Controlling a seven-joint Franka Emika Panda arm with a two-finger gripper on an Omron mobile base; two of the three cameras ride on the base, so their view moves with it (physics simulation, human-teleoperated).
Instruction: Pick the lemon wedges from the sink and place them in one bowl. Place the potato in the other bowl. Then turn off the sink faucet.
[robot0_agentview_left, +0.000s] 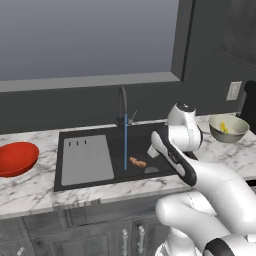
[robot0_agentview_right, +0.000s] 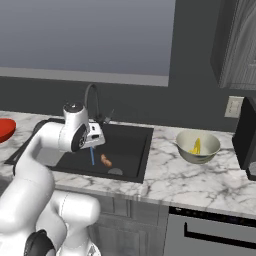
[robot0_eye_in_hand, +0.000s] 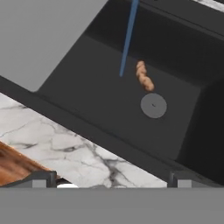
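The orange-brown potato (robot0_eye_in_hand: 144, 75) lies on the floor of the black sink (robot0_agentview_left: 115, 172), just beyond the round grey drain (robot0_eye_in_hand: 153, 105) and beside the blue water stream (robot0_eye_in_hand: 127, 39) running from the faucet (robot0_agentview_left: 123, 107). My gripper (robot0_eye_in_hand: 113, 181) hangs open and empty over the sink's front edge, short of the potato (robot0_agentview_right: 106, 160). Yellow lemon wedges (robot0_agentview_right: 196, 146) rest inside the grey-beige bowl (robot0_agentview_right: 212, 148) on the counter to the right of the sink. The red bowl (robot0_agentview_left: 17, 157) stands to the left of the sink and looks empty.
A grey drainboard panel (robot0_agentview_left: 86, 160) fills the sink's left part. A dark appliance (robot0_agentview_right: 246, 140) stands at the far right of the marble counter (robot0_agentview_right: 190, 180), beside a wall outlet (robot0_agentview_right: 232, 106). My own arm (robot0_agentview_left: 175, 160) crosses the sink's right side.
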